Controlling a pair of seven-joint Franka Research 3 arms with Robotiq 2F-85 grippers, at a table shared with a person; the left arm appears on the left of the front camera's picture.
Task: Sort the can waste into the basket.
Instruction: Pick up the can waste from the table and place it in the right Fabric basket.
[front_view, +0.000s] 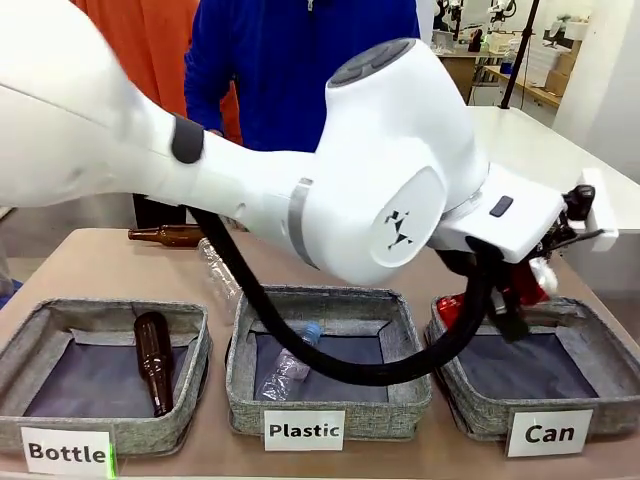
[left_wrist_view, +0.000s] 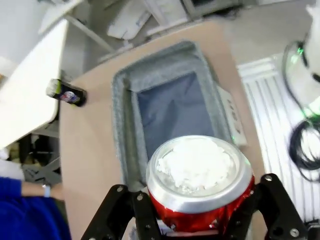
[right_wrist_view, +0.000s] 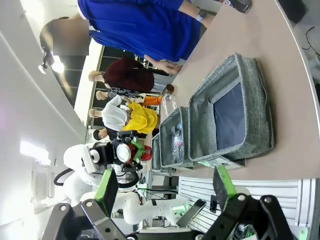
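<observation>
My left gripper (front_view: 515, 290) reaches across to the right and hangs over the grey basket (front_view: 475, 418) labelled "Can". It is shut on the crushed red-and-silver can (left_wrist_view: 197, 175), which the left wrist view shows end-on between the black fingers, above the near rim of the basket (left_wrist_view: 120, 125). The basket's dark base looks bare. A dark can (left_wrist_view: 67, 94) lies on the table beyond the basket, near the far edge. In the right wrist view my right gripper (right_wrist_view: 165, 190) stands open, well off the table's right end, side-on to the basket (right_wrist_view: 235, 115).
The "Bottle" bin (front_view: 20, 345) holds a brown bottle (front_view: 152, 360); the "Plastic" bin (front_view: 240, 370) holds a clear bottle (front_view: 290, 365). Another brown bottle (front_view: 165, 235) and a clear bottle (front_view: 215, 260) lie behind them. A person in blue (front_view: 300, 70) stands at the far side.
</observation>
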